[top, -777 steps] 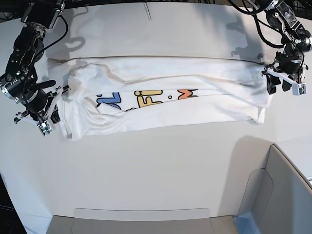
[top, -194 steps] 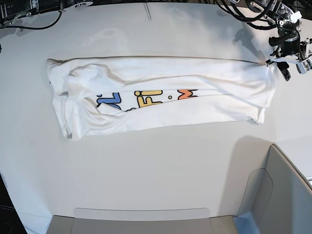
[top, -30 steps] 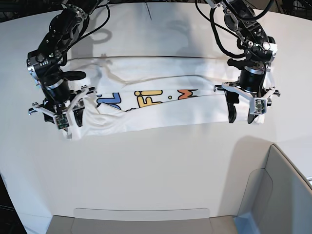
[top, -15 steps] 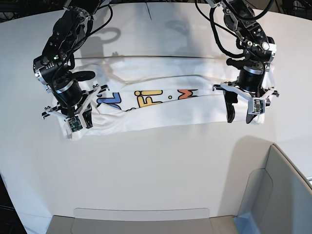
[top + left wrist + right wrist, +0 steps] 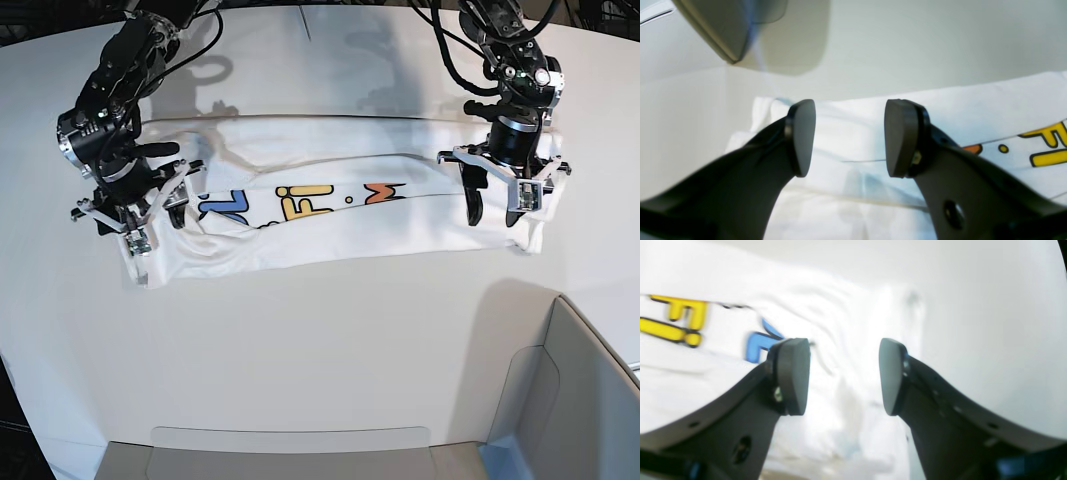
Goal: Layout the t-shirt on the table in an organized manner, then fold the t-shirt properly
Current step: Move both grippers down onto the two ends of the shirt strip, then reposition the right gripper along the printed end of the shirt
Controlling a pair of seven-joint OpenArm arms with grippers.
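Observation:
The white t-shirt (image 5: pixel 330 170) lies on the table (image 5: pixel 320 350) as a long folded band, its blue, yellow and orange print (image 5: pixel 300 205) facing up. My left gripper (image 5: pixel 492 212) hangs open over the shirt's right end. In the left wrist view the left gripper (image 5: pixel 850 138) is empty, its fingers astride white cloth (image 5: pixel 846 186). My right gripper (image 5: pixel 140 222) is open over the rumpled left end. The right wrist view shows that right gripper (image 5: pixel 841 376) with nothing between its pads, above wrinkled fabric (image 5: pixel 846 340) beside a blue letter (image 5: pixel 756 343).
A grey-white plastic bin (image 5: pixel 570 400) stands at the front right corner, and its wall (image 5: pixel 723 30) shows at the top of the left wrist view. A faint seam line (image 5: pixel 303 22) marks the table's far edge.
The right arm has drawn back to the left and away from the front over the shirt's left end. The left arm has risen slightly. The shirt lies much as before.

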